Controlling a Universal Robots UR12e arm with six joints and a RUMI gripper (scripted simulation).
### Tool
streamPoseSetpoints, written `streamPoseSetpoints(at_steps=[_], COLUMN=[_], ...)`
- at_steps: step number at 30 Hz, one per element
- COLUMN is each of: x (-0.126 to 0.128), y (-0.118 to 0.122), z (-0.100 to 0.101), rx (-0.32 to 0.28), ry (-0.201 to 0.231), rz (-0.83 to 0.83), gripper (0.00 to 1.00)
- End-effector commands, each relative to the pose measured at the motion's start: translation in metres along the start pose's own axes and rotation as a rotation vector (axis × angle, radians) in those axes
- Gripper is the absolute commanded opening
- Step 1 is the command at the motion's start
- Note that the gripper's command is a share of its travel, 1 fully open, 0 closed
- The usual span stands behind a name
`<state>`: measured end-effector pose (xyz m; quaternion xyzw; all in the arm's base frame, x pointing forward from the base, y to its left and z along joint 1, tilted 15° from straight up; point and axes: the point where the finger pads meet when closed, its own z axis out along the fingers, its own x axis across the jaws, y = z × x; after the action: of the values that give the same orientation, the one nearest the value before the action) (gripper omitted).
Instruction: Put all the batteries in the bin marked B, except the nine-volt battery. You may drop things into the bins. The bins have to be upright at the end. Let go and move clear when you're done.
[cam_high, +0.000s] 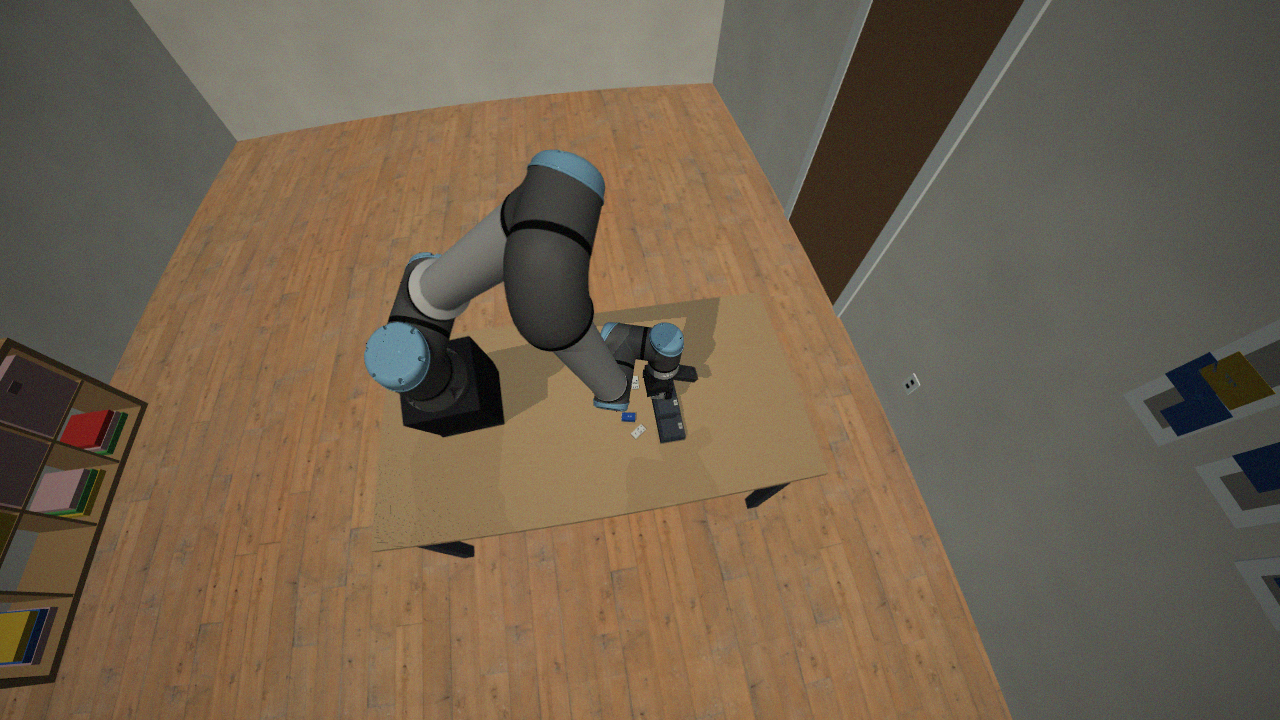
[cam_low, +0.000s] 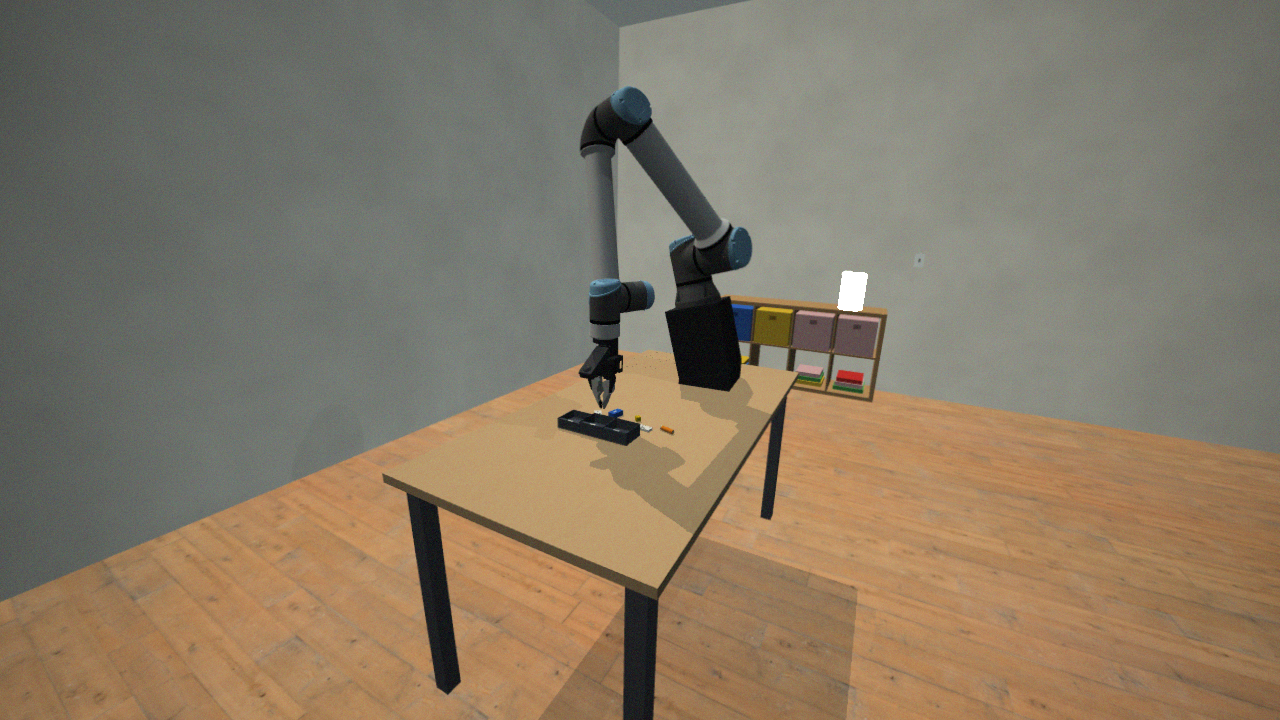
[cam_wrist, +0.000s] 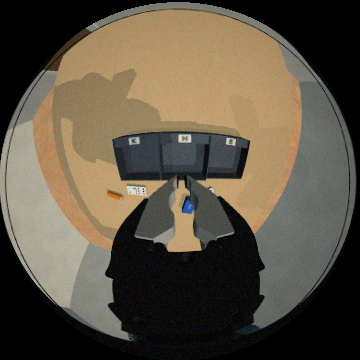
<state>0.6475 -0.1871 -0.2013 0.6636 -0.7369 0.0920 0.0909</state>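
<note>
Above the near wall of the dark three-compartment bin tray (cam_wrist: 181, 156), the black two-jaw gripper (cam_wrist: 181, 183) is hanging with its grey fingers pointing down and drawn nearly together, only a thin slit showing between the tips and nothing held in it. From the wrist view the tray is showing three white labels reading K, H and B from left to right, and the fingertips are lining up with the middle compartment, the one marked H; the bin marked B (cam_wrist: 227, 157) is sitting at the right end, and all three compartments are looking bare inside. Just short of the tray, a small blue block-shaped battery (cam_wrist: 187, 205) is lying on the tan wooden table (cam_wrist: 200, 75), showing through the gap between the fingers lower down. To the left of the fingers, a white rectangular item with dark markings (cam_wrist: 136, 190) is resting beside the tray's near wall, and a small orange cylindrical battery (cam_wrist: 114, 195) is lying further left of it. From the exterior view the gripper is hovering clear above the tray, and a tiny yellowish item (cam_low: 638, 418) is sitting near the orange battery, too small to identify.
</note>
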Motion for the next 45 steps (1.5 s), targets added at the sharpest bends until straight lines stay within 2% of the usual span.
streamPoseSetpoints(at_steps=[1,4,14,21,36,45], x=[-0.019,-0.024,-0.073,-0.073,-0.073,-0.073], y=[-0.001,-0.001,-0.003,-0.003,-0.003,-0.003], z=[-0.001,-0.001,-0.001,-0.001,0.039,0.052], rx=[0.001,0.001,0.001,0.001,0.001,0.001], ry=[0.0,0.0,0.0,0.0,0.0,0.0], rz=[0.0,0.0,0.0,0.0,0.0,0.0], gripper=[0.04,0.04,0.04,0.04,0.04,0.04])
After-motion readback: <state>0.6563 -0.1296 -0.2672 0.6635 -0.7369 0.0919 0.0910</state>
